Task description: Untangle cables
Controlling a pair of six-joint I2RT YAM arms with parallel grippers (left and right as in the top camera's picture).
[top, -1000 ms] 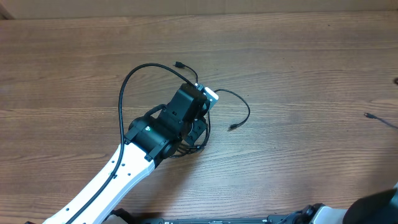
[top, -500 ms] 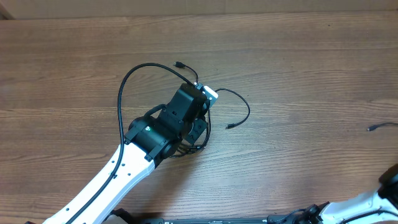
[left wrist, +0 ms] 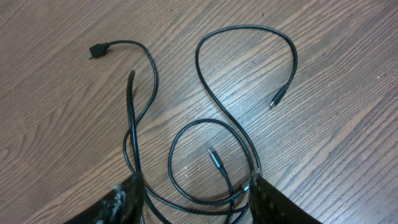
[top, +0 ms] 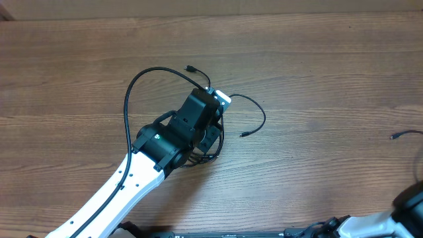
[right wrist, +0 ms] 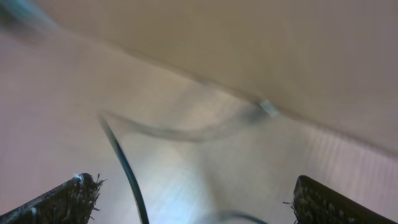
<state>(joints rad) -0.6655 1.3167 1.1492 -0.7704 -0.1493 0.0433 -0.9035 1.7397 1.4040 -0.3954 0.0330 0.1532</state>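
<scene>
Two thin black cables (left wrist: pixel 205 124) lie looped over each other on the wooden table. In the left wrist view one plug (left wrist: pixel 94 51) lies far left, another end (left wrist: pixel 277 98) to the right, and a third plug (left wrist: pixel 214 157) in the middle loop. My left gripper (left wrist: pixel 196 190) stands open well above the tangle, with strands lying loose between its fingers (left wrist: pixel 127 199). Overhead, the left arm (top: pixel 178 132) covers the tangle's middle. A cable end (top: pixel 396 135) lies far right. My right gripper (right wrist: pixel 196 190) is wide open; a blurred dark cable (right wrist: pixel 124 165) passes between its fingers.
The wooden table (top: pixel 317 59) stretches around the tangle. A big cable loop (top: pixel 127 106) arcs left of the left arm. Only part of the right arm (top: pixel 410 201) shows at the bottom right corner. The right wrist view is heavily blurred.
Both grippers have opened. The right arm has shifted in the bottom right corner, and the cable end at the far right has dropped slightly lower on the table.
</scene>
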